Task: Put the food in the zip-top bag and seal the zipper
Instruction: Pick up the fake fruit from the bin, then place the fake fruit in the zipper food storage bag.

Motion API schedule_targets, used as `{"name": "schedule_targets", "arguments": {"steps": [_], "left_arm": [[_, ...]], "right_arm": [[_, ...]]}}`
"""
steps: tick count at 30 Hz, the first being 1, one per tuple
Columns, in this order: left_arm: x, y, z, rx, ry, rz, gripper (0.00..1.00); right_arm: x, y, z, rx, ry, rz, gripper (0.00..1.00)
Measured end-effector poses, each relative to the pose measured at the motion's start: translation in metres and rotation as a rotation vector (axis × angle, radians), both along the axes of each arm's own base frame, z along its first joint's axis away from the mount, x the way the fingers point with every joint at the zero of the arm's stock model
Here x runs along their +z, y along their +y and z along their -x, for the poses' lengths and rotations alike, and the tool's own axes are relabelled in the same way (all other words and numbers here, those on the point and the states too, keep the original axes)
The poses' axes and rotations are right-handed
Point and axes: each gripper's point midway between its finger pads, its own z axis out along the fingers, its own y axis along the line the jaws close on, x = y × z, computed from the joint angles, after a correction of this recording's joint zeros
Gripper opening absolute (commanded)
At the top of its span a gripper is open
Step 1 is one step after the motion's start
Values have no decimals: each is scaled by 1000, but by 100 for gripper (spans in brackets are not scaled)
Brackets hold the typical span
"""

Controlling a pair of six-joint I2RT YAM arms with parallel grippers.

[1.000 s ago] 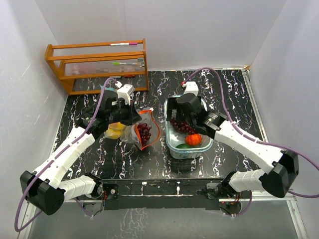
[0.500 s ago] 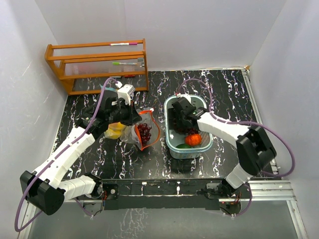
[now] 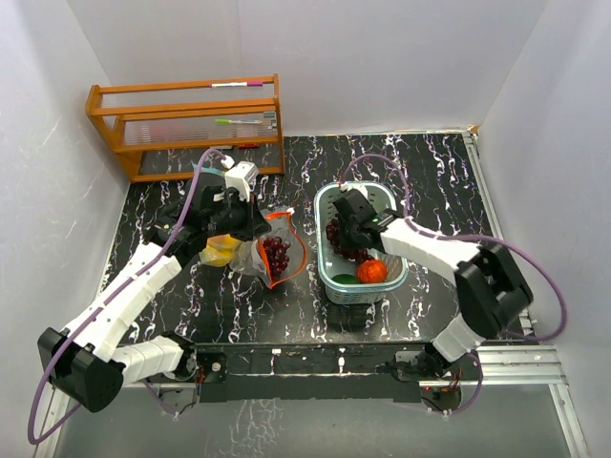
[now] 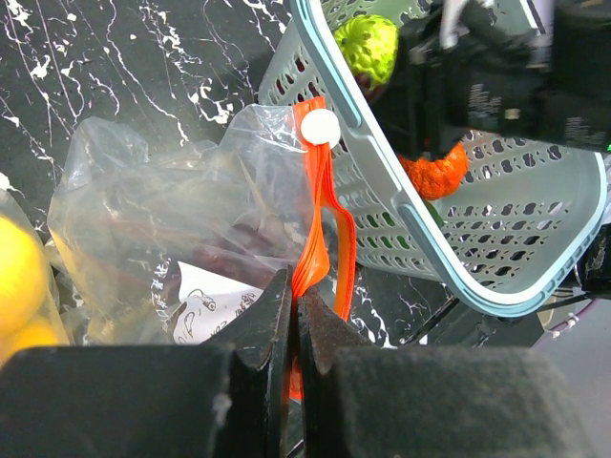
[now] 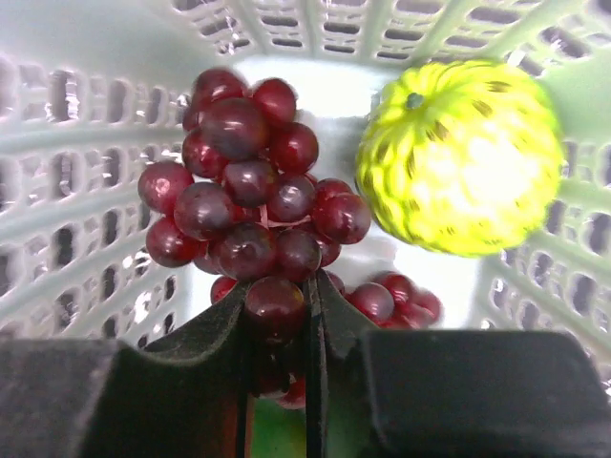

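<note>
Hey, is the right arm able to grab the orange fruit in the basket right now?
Probably not yet: the right gripper is shut on grapes. The orange fruit lies uncovered close by in the basket.

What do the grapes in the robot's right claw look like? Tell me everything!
The grapes are a tight bunch of round, shiny, dark red-purple balls that look like plastic. The right gripper pinches the bunch at its lowest grape, fingers closed on it. The bunch is inside the pale teal slotted basket, close beside a bumpy yellow-green fruit. A few more grapes show lower down behind it.
</note>
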Motion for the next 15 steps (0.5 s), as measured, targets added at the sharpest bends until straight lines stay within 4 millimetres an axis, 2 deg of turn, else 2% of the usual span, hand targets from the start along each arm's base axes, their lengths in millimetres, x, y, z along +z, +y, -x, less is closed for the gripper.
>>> {"name": "schedule_targets", "arguments": {"steps": [4, 9, 12, 15], "left_arm": [[3, 0, 0, 1, -3, 1, 0], [13, 0, -2, 7, -26, 12, 0], [15, 0, -2, 10, -28, 19, 0], [16, -2, -3, 12, -28, 28, 0]], "right_arm": [[54, -2, 3, 14, -100, -73, 11], [161, 7, 8, 78, -305, -253, 11], [214, 17, 23, 168, -405, -385, 11], [248, 31, 43, 281, -458, -514, 11]]}}
